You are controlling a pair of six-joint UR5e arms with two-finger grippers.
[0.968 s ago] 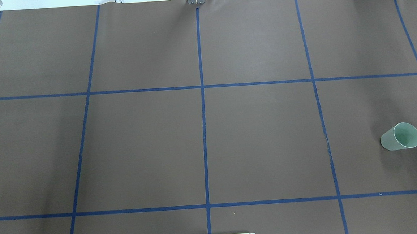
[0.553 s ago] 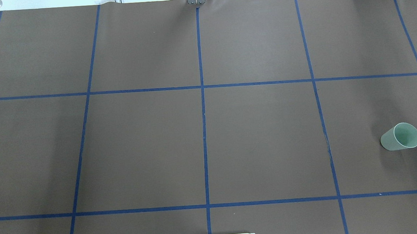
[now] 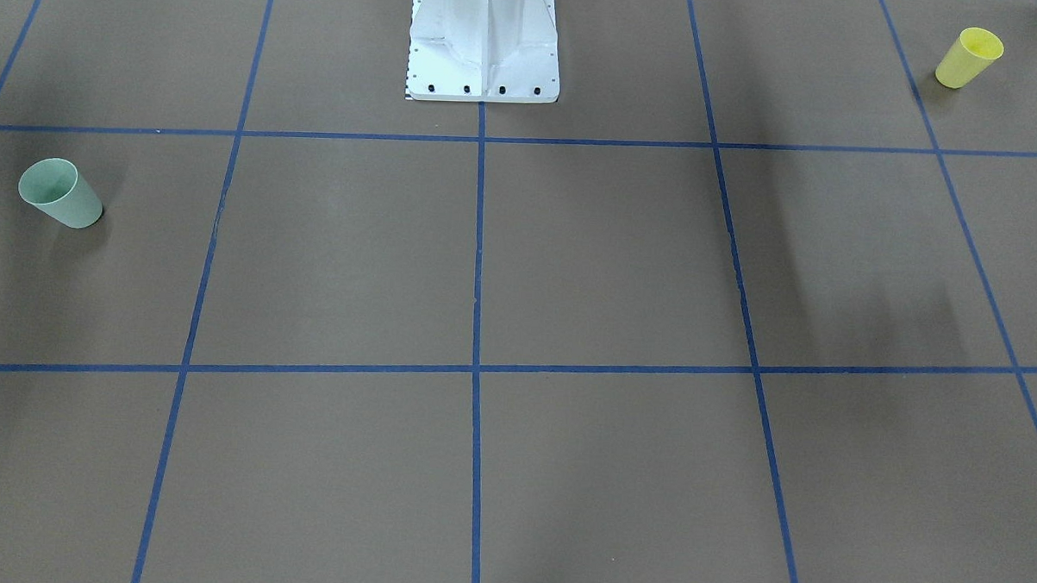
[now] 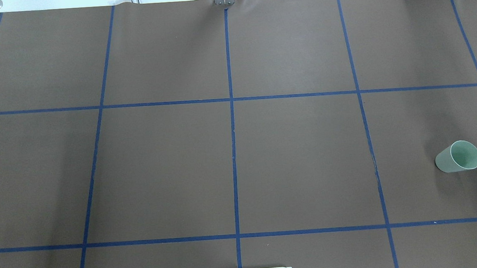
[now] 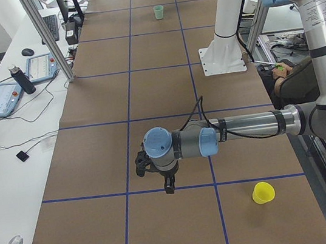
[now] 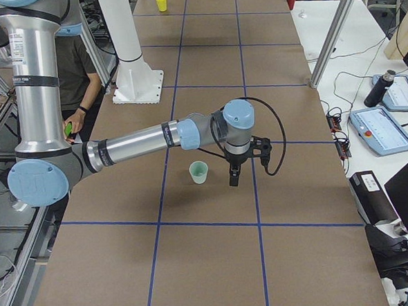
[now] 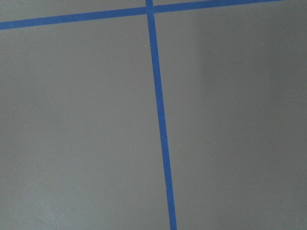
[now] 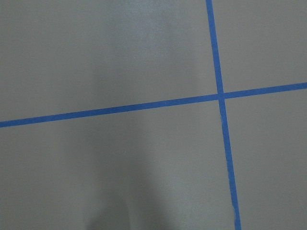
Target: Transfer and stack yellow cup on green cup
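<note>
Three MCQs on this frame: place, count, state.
1. The green cup is on which side of the table? A) robot's left B) centre C) robot's right
2. Cups on the table? A) one B) two C) three
3. The yellow cup is: A) upright B) on its side C) inside the green cup
1 C: near the overhead view's right edge. 2 B: one green, one yellow. 3 A: stands alone, rim up.
</note>
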